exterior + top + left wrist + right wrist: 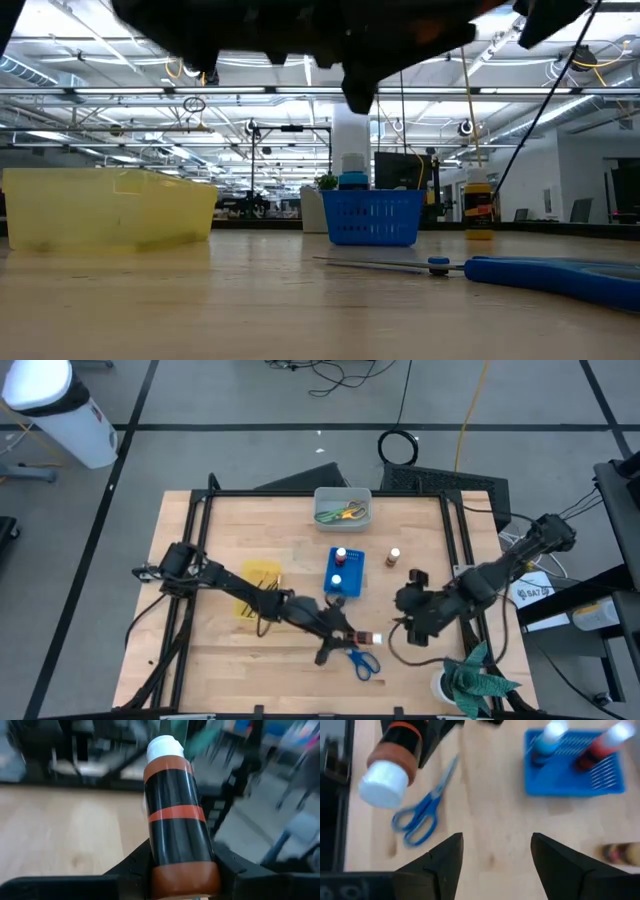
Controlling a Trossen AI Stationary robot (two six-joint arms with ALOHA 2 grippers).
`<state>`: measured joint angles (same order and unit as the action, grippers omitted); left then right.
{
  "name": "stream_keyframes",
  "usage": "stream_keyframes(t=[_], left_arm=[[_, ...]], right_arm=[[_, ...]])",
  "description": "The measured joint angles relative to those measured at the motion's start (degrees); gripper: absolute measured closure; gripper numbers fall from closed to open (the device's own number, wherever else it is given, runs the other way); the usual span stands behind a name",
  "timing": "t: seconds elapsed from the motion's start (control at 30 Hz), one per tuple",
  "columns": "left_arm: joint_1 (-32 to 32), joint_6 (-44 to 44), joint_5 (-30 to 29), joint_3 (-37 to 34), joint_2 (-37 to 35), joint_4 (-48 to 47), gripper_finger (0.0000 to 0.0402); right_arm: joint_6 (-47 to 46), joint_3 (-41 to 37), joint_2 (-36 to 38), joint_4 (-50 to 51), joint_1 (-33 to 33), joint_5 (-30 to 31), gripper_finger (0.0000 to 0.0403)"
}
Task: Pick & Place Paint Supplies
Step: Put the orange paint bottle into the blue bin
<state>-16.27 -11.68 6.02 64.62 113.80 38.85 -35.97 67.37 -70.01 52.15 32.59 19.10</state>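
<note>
Gripping a white-capped paint bottle with a brown-and-black body, the left gripper has its fingers shut snug on the lower part, the cap sticking out toward the right arm. Bottle is held clear of the wooden table, near the front middle, directly over the blue scissors lying flat there. Right gripper sits just beside, fingers spread wide and holding nothing. Blue basket stands behind the bottle, already carrying two bottles, one red-bodied, one blue-bodied. Another small bottle stands on the table right of the basket. Yellow tray lies left of it; grey bin at the back holds green and yellow scissors. Judgement: step looks like passing this bottle to the right gripper. To do it well, keep the grip low and firm, leave the cap end clear for the right fingers, release only once they have closed on it.
</note>
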Motion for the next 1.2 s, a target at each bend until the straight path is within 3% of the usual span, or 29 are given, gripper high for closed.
stream_keyframes(t=[0.07,0.17,0.3,0.37,0.67,0.97,1.2], left_arm=[[1.2,-0.5,1.7,-4.6,0.0,10.7,0.0277],[2.7,-1.9,1.4,-8.9,0.0,22.1,0.0277],[3.4,-2.1,1.5,-10.4,0.0,26.0,0.0277],[3.4,-1.5,1.5,-10.1,0.0,26.0,0.0277],[3.5,-2.0,1.4,-10.0,0.0,25.4,0.0277],[3.5,-3.5,0.7,-10.1,0.0,24.9,0.0277],[3.5,-3.2,0.0,-10.1,0.0,24.1,0.0277]], right_arm=[[-0.3,-2.7,2.6,-4.8,1.0,4.3,0.0191],[3.2,-9.0,5.8,-20.6,1.8,8.3,0.0195],[14.1,-18.2,7.0,-48.6,-0.3,4.6,0.0193],[17.2,-20.6,7.0,-55.9,-1.5,2.7,0.0193],[18.6,-21.0,5.3,-55.7,-4.0,-0.3,0.0215],[17.4,-21.0,5.2,-55.2,-4.1,-0.6,0.0297],[19.0,-21.0,5.2,-55.3,-4.1,-1.0,0.0297]])
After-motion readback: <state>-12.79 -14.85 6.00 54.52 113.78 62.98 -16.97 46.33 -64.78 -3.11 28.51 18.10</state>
